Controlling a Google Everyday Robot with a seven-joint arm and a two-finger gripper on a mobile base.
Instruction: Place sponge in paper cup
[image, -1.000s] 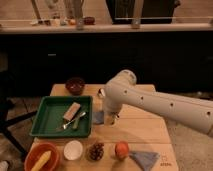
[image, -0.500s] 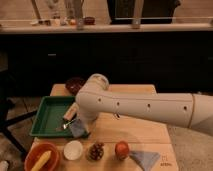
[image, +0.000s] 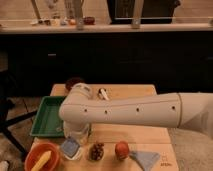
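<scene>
Table (image: 145, 132): pale wooden top in front of a dark counter; it carries everything listed below.
Arm (image: 135, 111): white, comes in from the right across the middle of the table and bends down at its left end.
Green tray (image: 46, 120): on the left of the table, its right part hidden behind the arm.
Orange bowl (image: 31, 156): front left corner, with a yellow item lying in it.
Cloth (image: 146, 160): blue-grey, flat at the front right, well apart from the cup.
Gripper (image: 75, 137): points down just beside the tray's near right corner, directly over the cup; fingers drawn together on the sponge (their tips are partly hidden by the wrist).
Paper cup (image: 77, 155): small, white, upright, just to the right of the orange bowl; only its rim and part of the wall show.
Sponge (image: 70, 147): small blue-grey block with rounded corners, soft-looking, held in the gripper's fingers above the cup and hiding part of it from view.
Orange fruit (image: 121, 149): front centre, between the cup and the cloth.
</scene>
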